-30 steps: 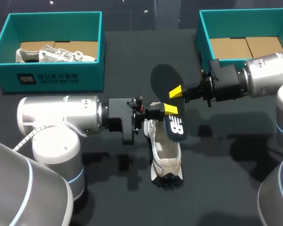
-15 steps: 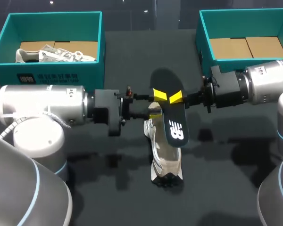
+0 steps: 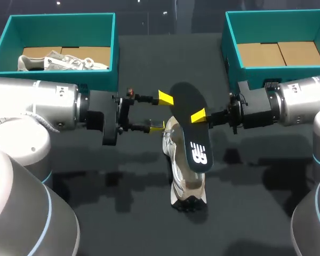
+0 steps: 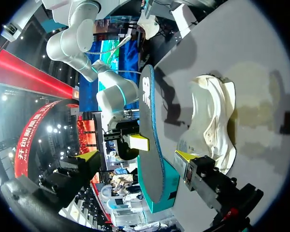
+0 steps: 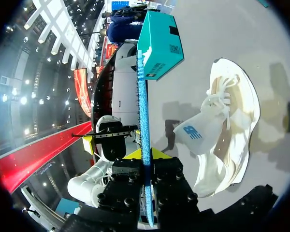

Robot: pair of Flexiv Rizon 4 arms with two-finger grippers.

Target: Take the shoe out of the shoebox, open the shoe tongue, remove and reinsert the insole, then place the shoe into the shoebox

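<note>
Grips the dark insole (image 3: 192, 130) in the right pincer (image 3: 199, 116), clamped on its edge, above the white shoe (image 3: 184, 184) lying on the bench (image 3: 122, 181). Holds the left pincer (image 3: 161, 112) wide apart, just beside the insole.

From my console I see a matte black table top (image 3: 256, 213) carrying three things. A teal open-topped cardboard shoebox (image 3: 64, 88) stands at its far left corner. A second teal cardboard shoebox (image 3: 230, 58) of the same kind stands at the far right, well apart from the first. Between them and nearer to me, a cream-white mesh sneaker (image 3: 184, 181) sits upright on its sole in the middle of the table. It touches neither box, and its length runs from the far side toward me. Shadows fall on the dark surface beside it.
</note>
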